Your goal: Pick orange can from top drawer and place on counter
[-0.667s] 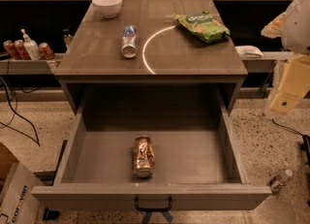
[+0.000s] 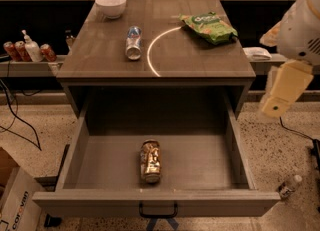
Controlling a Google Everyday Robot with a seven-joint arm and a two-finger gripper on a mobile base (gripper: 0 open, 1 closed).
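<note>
The orange can (image 2: 150, 161) lies on its side on the floor of the open top drawer (image 2: 100, 162), near the front middle, one silver end toward the front panel. The drawer's black handle (image 2: 158, 210) shows at the bottom edge. The counter (image 2: 200, 55) above carries a pale curved arc (image 2: 157, 50). My arm hangs at the right edge, and its cream end piece, the gripper (image 2: 282, 91), is to the right of the drawer at about counter-front height, well apart from the can.
On the counter stand a white bowl (image 2: 111, 5), a silver-and-blue can (image 2: 133, 42) lying on its side and a green snack bag (image 2: 210, 27). Small red cans and a pump bottle (image 2: 31, 49) stand on a shelf at the left. A cardboard box (image 2: 12, 200) is at the lower left.
My arm's cream end piece has shifted slightly to the left, toward the drawer. The orange can has rolled slightly to the right; the drawer has not moved.
</note>
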